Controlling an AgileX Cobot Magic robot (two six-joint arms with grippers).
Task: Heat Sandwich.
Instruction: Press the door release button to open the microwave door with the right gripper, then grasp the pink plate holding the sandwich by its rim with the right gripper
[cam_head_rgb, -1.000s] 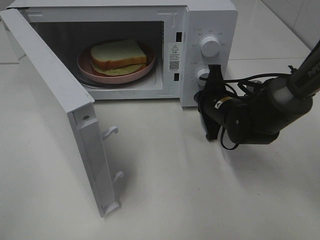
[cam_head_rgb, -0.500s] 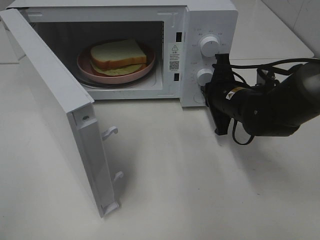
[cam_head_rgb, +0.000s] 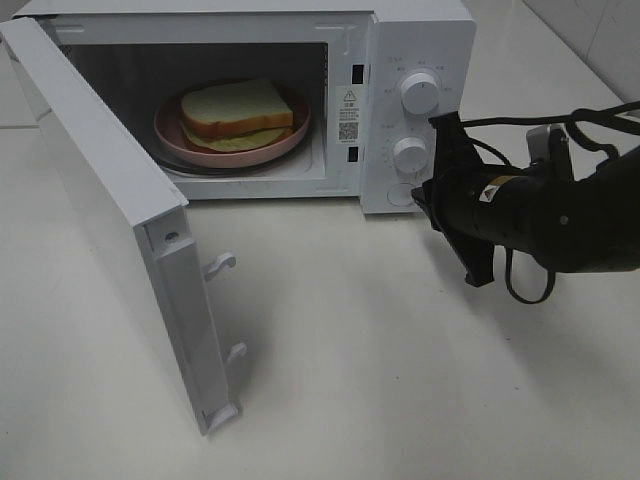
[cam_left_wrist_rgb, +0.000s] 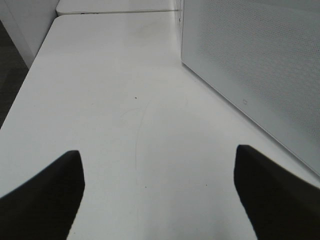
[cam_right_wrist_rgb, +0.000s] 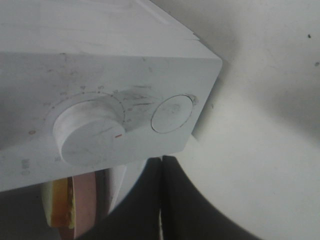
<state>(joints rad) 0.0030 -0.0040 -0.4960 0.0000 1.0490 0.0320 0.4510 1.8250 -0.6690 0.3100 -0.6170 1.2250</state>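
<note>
The sandwich, white bread with tan crust and a yellow-green layer, lies on a round pink plate inside the open microwave. In the right wrist view an edge of the sandwich and of the plate shows below the control panel. My right gripper is shut on nothing and rolled on its side. It hovers just in front of the panel's lower corner, near the round button. In the wrist view the right gripper points at the round button. My left gripper is open over bare table.
The microwave door stands wide open toward the front left, its latch hooks sticking out. The panel carries an upper knob and a lower knob. A white perforated microwave panel rises beside the left gripper.
My right arm has drawn back to the right and rolled, carrying the shut gripper a little away from the control panel. The sandwich, plate and door have not moved.
</note>
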